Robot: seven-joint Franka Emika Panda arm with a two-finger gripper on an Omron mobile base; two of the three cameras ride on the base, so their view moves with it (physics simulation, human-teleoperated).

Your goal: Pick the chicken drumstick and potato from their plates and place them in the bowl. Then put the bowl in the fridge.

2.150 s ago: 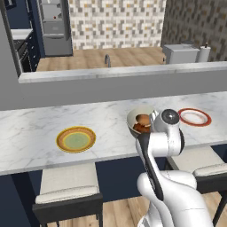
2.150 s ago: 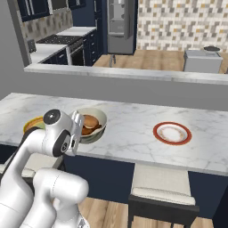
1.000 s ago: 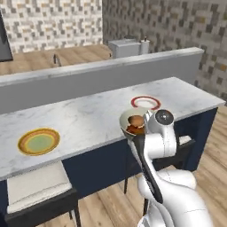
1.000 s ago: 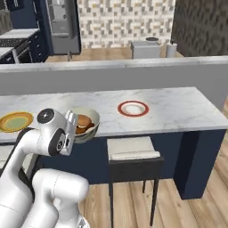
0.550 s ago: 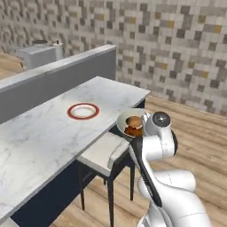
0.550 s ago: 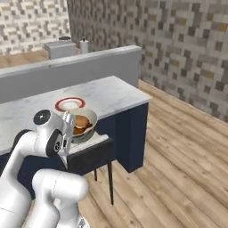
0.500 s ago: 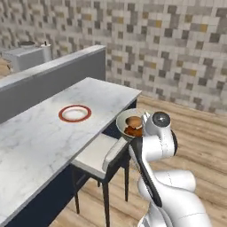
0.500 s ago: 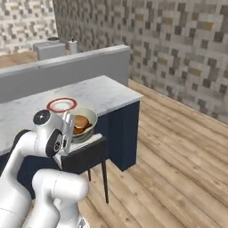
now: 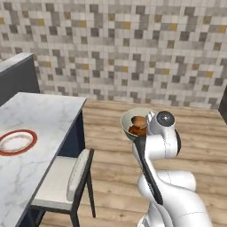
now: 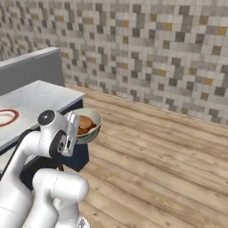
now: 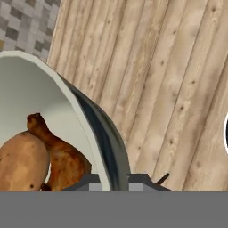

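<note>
My gripper [image 11: 113,180] is shut on the rim of the bowl [image 11: 31,84], one finger inside the wall and one outside. I hold the bowl [image 9: 127,121] in the air beside the counter's end, over the wood floor. In it lie the pale potato [image 11: 20,162] and, touching it, the darker chicken drumstick [image 11: 60,153]. Both base views show the potato [image 9: 138,120] above the drumstick [image 9: 135,130], with the bowl [image 10: 92,129] close to my wrist. The fridge is out of view.
The marble counter [image 9: 42,111] ends at the left, with a red-rimmed plate [image 9: 17,142] on it. A padded stool [image 9: 66,179] stands under its edge. Ahead, open wood floor [image 10: 169,156] runs to a mosaic tiled wall [image 9: 133,53].
The whole picture has swung as the base turned: the counter has slid off to the left and the tiled wall now faces me. The bowl stays in my grip with both foods inside.
</note>
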